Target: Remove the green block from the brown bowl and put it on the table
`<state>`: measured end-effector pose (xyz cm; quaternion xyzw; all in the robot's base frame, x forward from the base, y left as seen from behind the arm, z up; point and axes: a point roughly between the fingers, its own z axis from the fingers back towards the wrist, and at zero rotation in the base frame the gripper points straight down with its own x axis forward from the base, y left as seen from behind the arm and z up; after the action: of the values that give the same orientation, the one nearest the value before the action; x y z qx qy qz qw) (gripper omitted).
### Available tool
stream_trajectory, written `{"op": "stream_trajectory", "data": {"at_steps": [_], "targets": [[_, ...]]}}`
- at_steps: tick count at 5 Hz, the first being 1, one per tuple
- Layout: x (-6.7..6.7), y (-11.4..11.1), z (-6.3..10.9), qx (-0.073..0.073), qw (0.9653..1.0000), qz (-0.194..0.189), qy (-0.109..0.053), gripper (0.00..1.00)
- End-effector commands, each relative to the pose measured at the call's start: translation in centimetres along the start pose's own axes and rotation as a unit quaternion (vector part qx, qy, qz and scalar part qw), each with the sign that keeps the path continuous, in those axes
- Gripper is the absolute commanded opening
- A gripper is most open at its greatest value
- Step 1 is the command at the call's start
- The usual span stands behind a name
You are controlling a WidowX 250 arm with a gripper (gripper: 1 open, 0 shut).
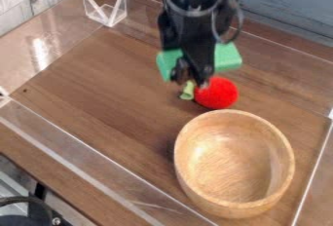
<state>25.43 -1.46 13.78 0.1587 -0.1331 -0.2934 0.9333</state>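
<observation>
**Operator:** Report the state of the gripper point(192, 77).

**Technician:** The gripper points steeply downward, and its fingers are pinched on the green block point(196, 62). The block sits crosswise between the jaws, with one end showing to the left of the fingers and the other end to the right. The frame is slightly blurred, so the exact contact points cannot be read.

**Operator:** Report the position of the block relative to the brown bowl point(237, 162).

**Technician:** The block is outside the bowl, held up beyond the bowl's far rim and apart from it. The bowl stands upright on the table point(92, 84), near the front right corner, with nothing visible inside it.

**Operator:** Report any other items near the gripper.

**Technician:** A red ball point(216, 93) rests on the table just beside the fingertips, between the gripper and the bowl. Clear acrylic walls point(78, 162) border the tabletop.
</observation>
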Motion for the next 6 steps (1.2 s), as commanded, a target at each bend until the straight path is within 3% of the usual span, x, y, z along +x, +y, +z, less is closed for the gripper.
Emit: {"op": "stream_trajectory", "data": {"at_steps": [1,3,4,6], "targets": [[0.6,1.0,1.9,0.023,0.9988,0.042,-0.01,0.0],[-1.2,-1.2,1.4,0.031,0.9954,0.09,-0.006,0.0],[-2.0,-2.6,1.0,0.04,0.992,0.12,0.0,0.0],[-4.3,-3.2,-1.8,0.051,0.9825,0.179,0.004,0.0]]}}
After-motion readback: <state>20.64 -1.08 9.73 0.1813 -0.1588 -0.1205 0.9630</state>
